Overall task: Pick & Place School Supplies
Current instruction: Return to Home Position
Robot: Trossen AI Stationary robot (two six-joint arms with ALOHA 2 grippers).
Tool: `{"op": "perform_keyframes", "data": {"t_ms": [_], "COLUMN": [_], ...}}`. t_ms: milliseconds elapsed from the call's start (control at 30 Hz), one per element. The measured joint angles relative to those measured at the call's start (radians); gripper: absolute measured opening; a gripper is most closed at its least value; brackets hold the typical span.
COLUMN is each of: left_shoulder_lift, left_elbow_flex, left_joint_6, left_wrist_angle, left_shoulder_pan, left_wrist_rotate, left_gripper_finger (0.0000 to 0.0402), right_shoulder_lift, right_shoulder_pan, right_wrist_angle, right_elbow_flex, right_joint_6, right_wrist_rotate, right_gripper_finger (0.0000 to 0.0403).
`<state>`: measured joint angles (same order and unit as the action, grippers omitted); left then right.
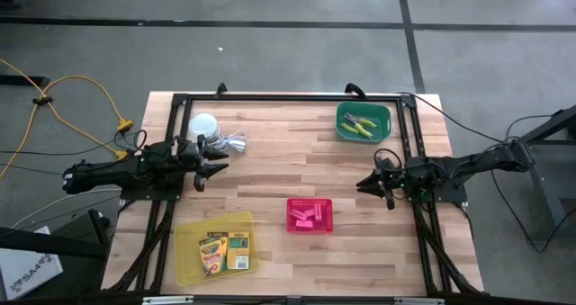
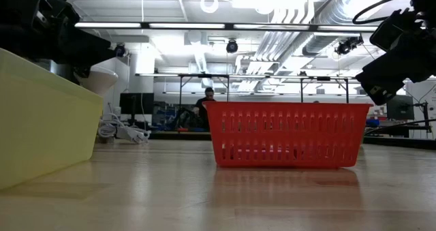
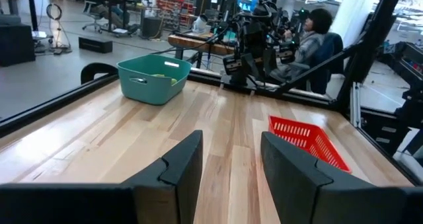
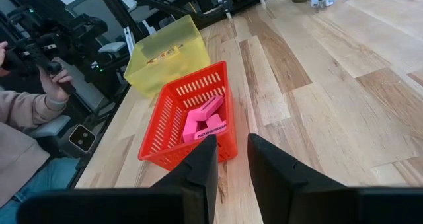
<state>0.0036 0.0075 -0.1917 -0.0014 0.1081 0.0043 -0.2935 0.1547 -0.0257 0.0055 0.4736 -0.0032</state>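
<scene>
Two yellow-and-green crayon boxes (image 1: 225, 249) lie flat in the yellow tray (image 1: 187, 260) at the table's near left. Several pink eraser blocks (image 1: 307, 217) (image 4: 206, 120) lie in the pink-red basket (image 1: 294, 204). Lime-green-handled pliers lie in the green bin (image 1: 342, 130) at the far right. My left gripper (image 1: 219, 169) (image 3: 231, 161) hovers open at the table's left, holding nothing. My right gripper (image 1: 362, 184) (image 4: 231, 159) hovers nearly closed at the right, pointing toward the basket, holding nothing.
A white round object with a coiled cable (image 1: 211, 130) sits at the far left of the table. A dark frame (image 1: 288, 98) runs along the table's far and side edges. Bare wood (image 1: 297, 161) lies between the two grippers. A seated person (image 3: 316, 42) shows beyond the right side.
</scene>
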Motion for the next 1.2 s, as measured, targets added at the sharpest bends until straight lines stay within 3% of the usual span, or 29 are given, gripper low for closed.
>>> {"op": "perform_keyframes", "data": {"t_ms": [1200], "left_shoulder_lift": [0.0], "left_elbow_flex": [0.0], "left_joint_6": [0.012], "left_wrist_angle": [0.01], "left_shoulder_pan": [0.0], "left_wrist_rotate": [-0.006], "left_gripper_finger": [0.015], "right_shoulder_lift": [0.0], "right_shoulder_pan": [0.0], "right_wrist_angle": [0.0], "right_elbow_flex": [0.0], "right_joint_6": [0.0], "right_wrist_rotate": [0.0], "right_gripper_finger": [0.0072]}}
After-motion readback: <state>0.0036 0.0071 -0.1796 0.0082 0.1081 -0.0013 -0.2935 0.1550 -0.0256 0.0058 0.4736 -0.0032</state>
